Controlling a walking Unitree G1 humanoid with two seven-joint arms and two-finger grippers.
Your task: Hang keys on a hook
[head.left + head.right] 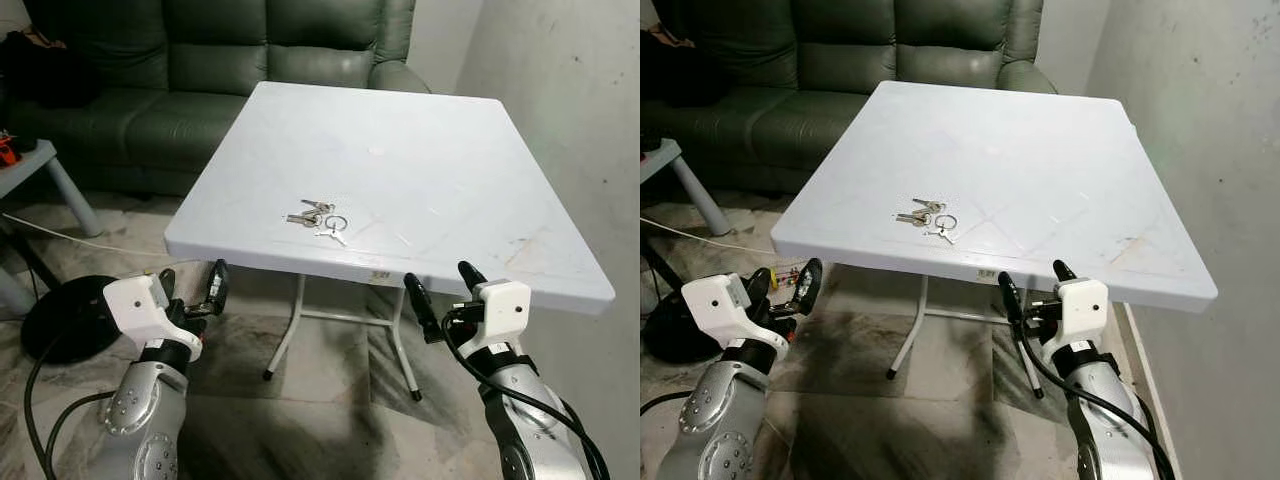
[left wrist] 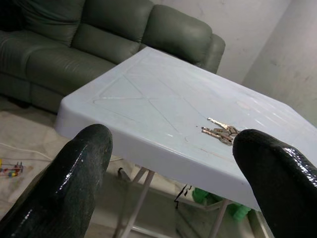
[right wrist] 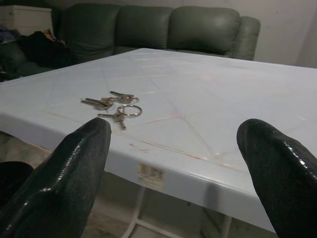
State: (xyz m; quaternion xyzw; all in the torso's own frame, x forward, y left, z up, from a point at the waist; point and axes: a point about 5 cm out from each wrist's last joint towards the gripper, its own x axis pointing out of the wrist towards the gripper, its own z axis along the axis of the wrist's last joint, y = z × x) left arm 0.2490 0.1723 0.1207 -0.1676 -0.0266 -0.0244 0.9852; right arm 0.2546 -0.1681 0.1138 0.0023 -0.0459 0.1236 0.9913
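So, here is what you have:
Keys (image 1: 318, 216): lying loose near the table's (image 1: 470, 170) front edge, within your reach.
Left gripper (image 1: 190, 290): fingers spread, held higher than that edge, empty.
Right gripper (image 1: 444, 295): likewise spread, empty, ready.
Hook: none visible.

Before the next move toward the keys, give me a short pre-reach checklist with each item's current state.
1. Keys lie free on the white table near its front edge, nothing on top of them: ok.
2. Left gripper open, holding nothing: ok.
3. Right gripper open, holding nothing: ok.
4. Both grippers in front of the table's edge and above its top, so they need not rise before reaching in: ok.
5. Key ring lies flat against the tabletop, offering little to pinch: cannot tell if graspable.
6. Hook located: cannot tell.
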